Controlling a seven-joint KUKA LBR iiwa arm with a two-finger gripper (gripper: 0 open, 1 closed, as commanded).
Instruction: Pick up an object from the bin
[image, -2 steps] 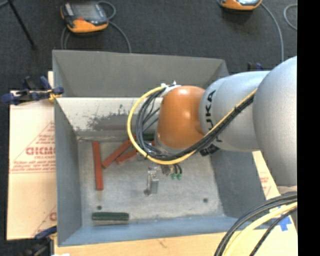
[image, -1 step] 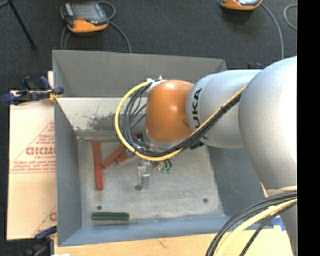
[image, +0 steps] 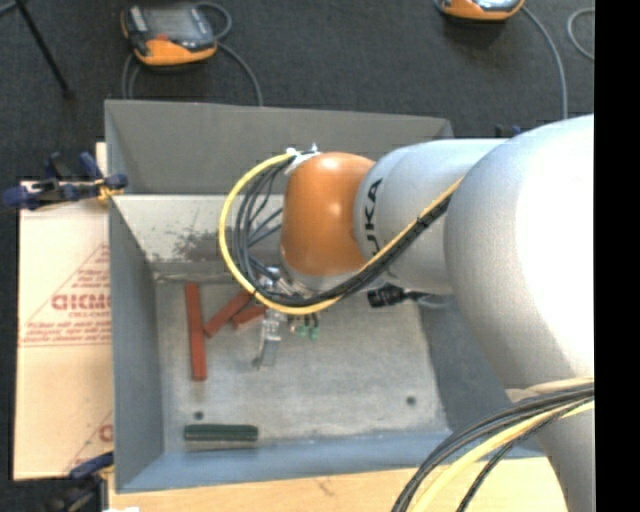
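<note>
Seeing gripper (image: 267, 345) low near bin middle, just beside angled red stick (image: 230, 313); cannot tell whether clenched or released; could clip stick off-centre, pivoting it into long red bar (image: 196, 335) alongside; ignoring dark green bar (image: 220, 433), well apart.

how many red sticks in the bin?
3. The long red stick lies near the bin's left wall; two slanted red sticks lie beside it, running under the arm. More may be hidden there.
</note>
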